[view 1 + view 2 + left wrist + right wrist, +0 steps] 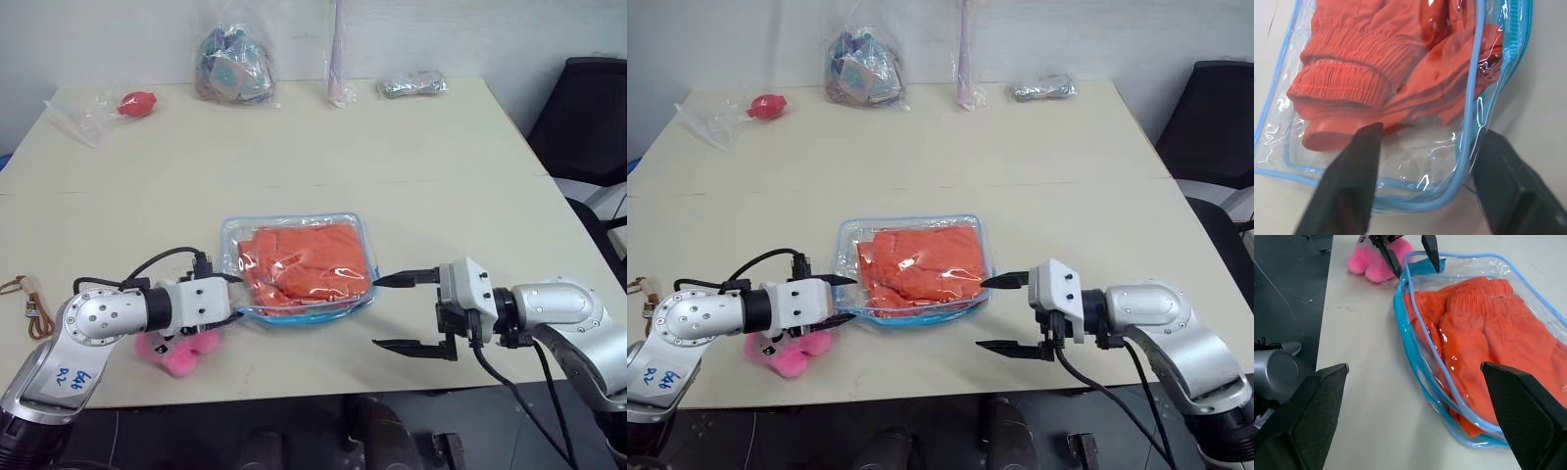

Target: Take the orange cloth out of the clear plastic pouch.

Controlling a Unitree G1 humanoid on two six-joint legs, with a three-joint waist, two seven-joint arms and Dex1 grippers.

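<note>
Pouch status: clear plastic pouch [299, 269] lies flat mid-table toward the near edge, blue zipper trim all round; orange cloth [306, 261] is folded inside, filling most of it, not out at all.

Left gripper [233, 297] sits at the pouch's 8 o'clock corner; in the left wrist view its fingers [1354, 171] straddle that rounded corner, one over the clear face, one outside the blue trim; jaws part-closed around the corner, but I can't tell whether they actually pinch plastic yet; call it a grab in progress.

Right gripper [397, 311] is at the pouch's 3 o'clock, just beside the edge, apart from it; jaws wide, nothing between them; upper finger tip is near the blue trim, lower finger hangs off toward the near table edge.

Key relation: pouch's long axis runs roughly 9-to-3, between the two grippers; left is the nearer one, already on the corner; right faces in along that axis from the other end. My read: left anchors the pouch, right has to find the opening and reach the cloth; I can't see from here where the zipper is open, so that's the risk.

Pink plush toy [178, 351] sits under the left wrist, clear of the pouch.
</note>
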